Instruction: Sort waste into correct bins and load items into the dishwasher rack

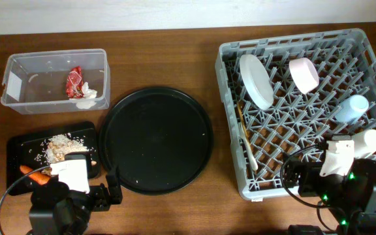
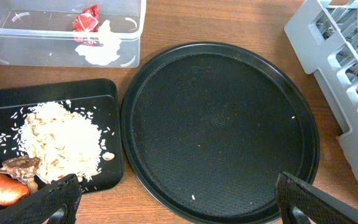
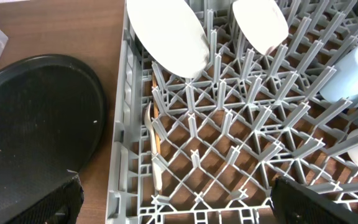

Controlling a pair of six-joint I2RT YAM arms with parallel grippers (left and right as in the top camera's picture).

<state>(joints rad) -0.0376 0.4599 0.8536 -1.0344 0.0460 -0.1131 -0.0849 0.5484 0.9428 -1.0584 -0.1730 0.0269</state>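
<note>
Two open grippers, nothing held. The left gripper (image 2: pixel 178 180) has its fingers (image 2: pixel 55 199) spread wide high above the near-left rim of the round black tray (image 2: pixel 216 124). The right gripper (image 3: pixel 176 182) is just as wide apart over the near-left part of the dishwasher rack (image 3: pixel 120 124).

Pointing-wise, the wooden chopsticks (image 3: pixel 156 134) lie flat along the rack's left wall, long axis running far to near. The white plastic fork (image 3: pixel 158 173) is right alongside at the near end. From overhead those two kinda blur into one pale streak, and the right wrist view splits them. The grey-white plate (image 1: pixel 256 80) stands on edge in the far-left corner, leaning. The pale pink bowl (image 1: pixel 303 74) sits tipped beside it. The small blue cup (image 1: pixel 351 108) and white cup (image 1: pixel 371 140) lie on their sides by the right wall.

The carrot (image 1: pixel 34 174) lies roughly left-to-right at the near-left of the flat black tray (image 1: pixel 18 145), next to the rice scraps (image 2: pixel 61 140). The left wrist view shows a small brown lump (image 2: pixel 20 167) right against it, which is hard to make out from overhead. The red wrapper (image 1: pixel 75 83), shiny and crinkled, and the white tissue (image 1: pixel 87 96) sit touching in the clear tub (image 1: pixel 21 68).
</note>
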